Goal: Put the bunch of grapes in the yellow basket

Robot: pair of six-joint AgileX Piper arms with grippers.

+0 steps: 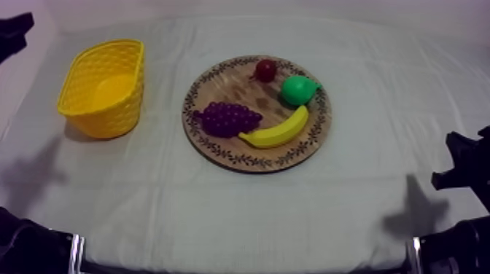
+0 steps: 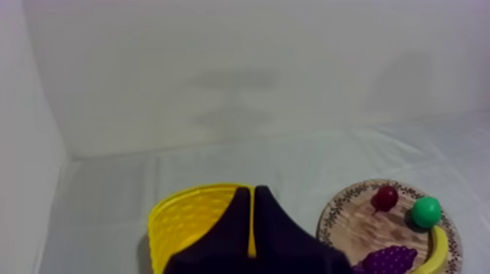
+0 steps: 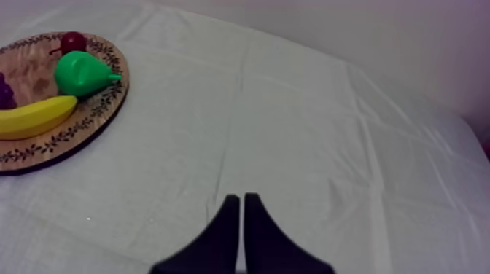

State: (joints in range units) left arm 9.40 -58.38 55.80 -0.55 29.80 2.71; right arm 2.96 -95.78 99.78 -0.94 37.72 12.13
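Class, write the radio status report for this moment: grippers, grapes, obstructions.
Left gripper shut, right gripper shut, both holding nothing. Bunch of grapes on wooden board, untouched. Banana close beside it. Yellow basket apart from board.

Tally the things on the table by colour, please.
Yellow: 2, the yellow basket and the banana.
Purple: 1, the bunch of grapes.
Green: 1, the pear.
Red: 1, the small red fruit.
Brown: 1, the wooden board.
Total: 6.
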